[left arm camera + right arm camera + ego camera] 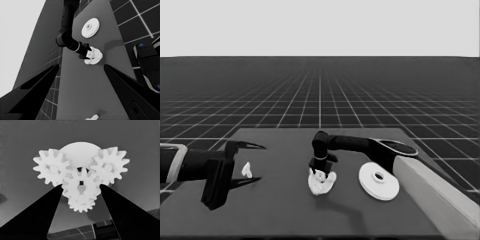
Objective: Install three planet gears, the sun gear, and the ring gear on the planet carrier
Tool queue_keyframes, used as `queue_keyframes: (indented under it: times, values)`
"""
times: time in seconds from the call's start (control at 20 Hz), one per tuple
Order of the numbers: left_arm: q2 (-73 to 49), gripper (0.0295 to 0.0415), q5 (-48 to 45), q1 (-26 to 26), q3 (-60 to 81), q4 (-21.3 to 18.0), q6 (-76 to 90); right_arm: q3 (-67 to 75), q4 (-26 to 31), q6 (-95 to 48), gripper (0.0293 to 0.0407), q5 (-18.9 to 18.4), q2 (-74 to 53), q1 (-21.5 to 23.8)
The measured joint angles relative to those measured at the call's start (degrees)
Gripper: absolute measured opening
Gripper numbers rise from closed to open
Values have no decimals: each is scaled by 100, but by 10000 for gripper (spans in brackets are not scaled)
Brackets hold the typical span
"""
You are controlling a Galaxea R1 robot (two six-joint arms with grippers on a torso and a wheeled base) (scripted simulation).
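Assembly sits mid-table: smaller round part (pixel 321 186) w/ toothed gears on it, right gripper (pixel 319 169) directly over it. Right wrist view shows three gears around the smaller round part's rim: left gear (pixel 51 167), right gear (pixel 110 165), lower gear (pixel 81 205). A centre gear (pixel 81 185) is between the fingers. Both finger tips touch its teeth on opposite sides, so the pincer looks narrowed onto the centre gear w/ nothing else in its grasp. Can't tell if that gear is fully down in mesh or riding above the others; it overlaps the lower gear in this view.

Larger round part (pixel 378 181) lies flat near the assembly on the right-arm side, apart from it, not yet on. Left gripper (pixel 262 162) is parked at the table's left end, fingers spread wide, thin white piece (pixel 247 170) lying under them, not held.

Risks, as I judge them:
- Teeth of centre gear may land tip-on-tip vs. the three neighbours. Gear would then perch tilted, not drop.
- Pushing down while jammed could shove the whole smaller round part sideways, since nothing braces it.
- Letting go before it's seated could leave the gear cocked, so the larger round part won't sit flat later.
- Lifting away w/ a finger snagged in teeth could drag a neighbour gear off.
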Motion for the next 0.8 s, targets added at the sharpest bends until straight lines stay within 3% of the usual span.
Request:
queue_keyframes:
  times: [0.8]
  values:
    - [0, 385, 0, 0, 0, 0, 0, 0, 0, 960, 309, 0, 0, 1]
